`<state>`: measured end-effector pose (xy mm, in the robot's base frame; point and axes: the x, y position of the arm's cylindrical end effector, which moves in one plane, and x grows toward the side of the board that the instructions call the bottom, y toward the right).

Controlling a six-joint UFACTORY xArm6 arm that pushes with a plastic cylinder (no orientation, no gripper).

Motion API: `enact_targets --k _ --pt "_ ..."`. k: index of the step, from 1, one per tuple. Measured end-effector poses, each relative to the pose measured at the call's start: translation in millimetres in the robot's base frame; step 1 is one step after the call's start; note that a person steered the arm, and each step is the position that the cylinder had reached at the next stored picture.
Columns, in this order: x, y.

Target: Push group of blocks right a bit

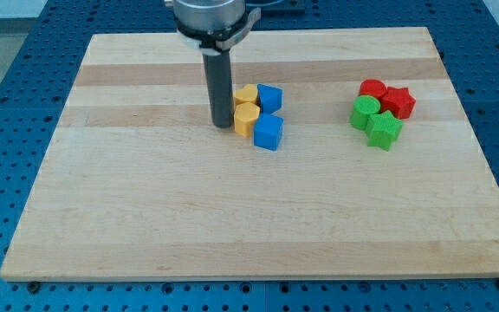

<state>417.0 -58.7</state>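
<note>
Pale wooden surface [145, 217] on a blue perforated bench [7, 52]. My tip [223, 126] rests on the surface at 9 o'clock of a tight cluster, just beside the yellow many-sided block [246, 119]; no fingers exist on this rod. The cluster lies just above the surface's centre: a second yellow block [246, 94] at 12 o'clock, a blue block [269, 98] at 1 o'clock, a blue cube [268, 132] at 4 o'clock. Well apart at 3 o'clock sit a red cylinder [372, 88], a red star-shaped block [398, 101], a green block [365, 112] and a green star-shaped block [385, 129].

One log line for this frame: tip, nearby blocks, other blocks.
my tip: left of, against yellow blocks | blue blocks: right of yellow | red-green cluster: far right, apart
</note>
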Motion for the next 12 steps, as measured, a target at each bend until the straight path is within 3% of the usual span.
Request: enact_targets --k 1,2,3,4,6,7,8,9,11,12 --pt "76 -5" --pt "110 38" --pt "46 94" --pt "34 95" --pt "23 95" --pt "41 99" --pt "86 88" --pt "89 72" --pt "26 70" --pt "26 70"
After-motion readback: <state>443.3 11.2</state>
